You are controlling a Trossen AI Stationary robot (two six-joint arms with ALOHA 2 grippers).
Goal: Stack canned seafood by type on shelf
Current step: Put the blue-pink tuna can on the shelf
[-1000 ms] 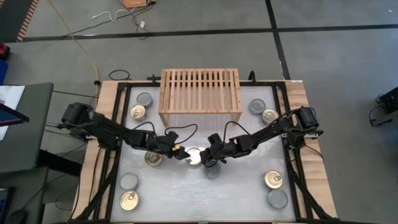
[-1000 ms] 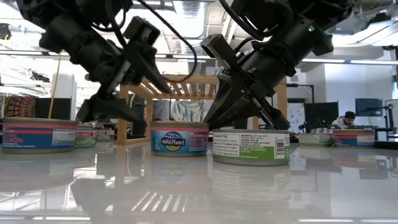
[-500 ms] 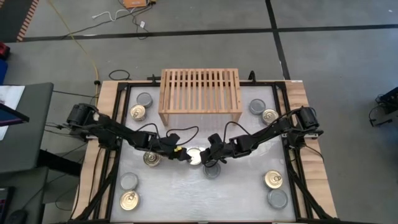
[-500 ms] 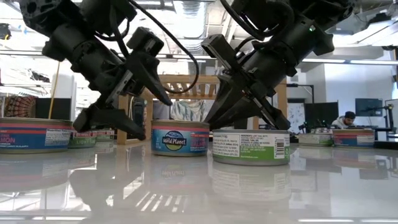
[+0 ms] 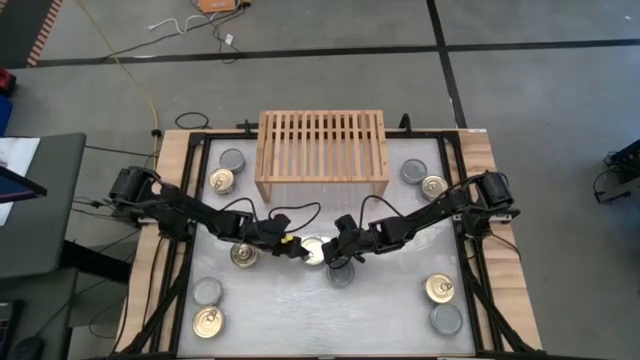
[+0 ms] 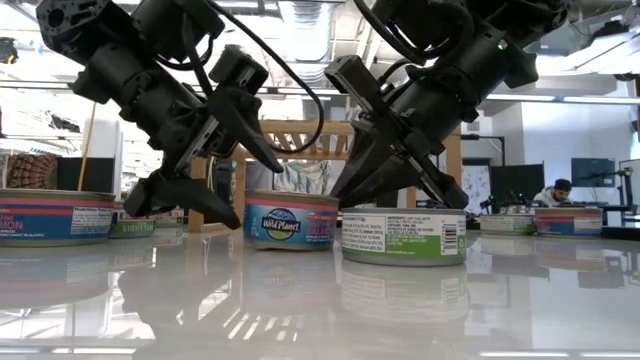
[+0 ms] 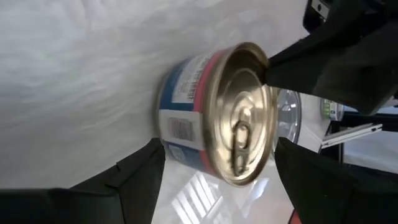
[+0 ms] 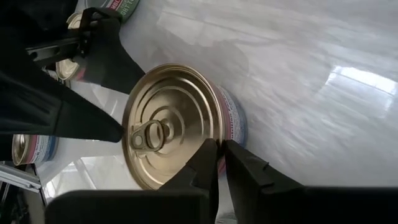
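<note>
Left tool stands wide open, its fingers straddling the gold-topped can without gripping it. Right tool is nearly closed, fingertips resting at that can's rim on the opposite side. That can sits on the bench in front of the shelf, beside a green-labelled can.

left hand | moved in toward blue-label can | fingers now straddling it, open
</note>
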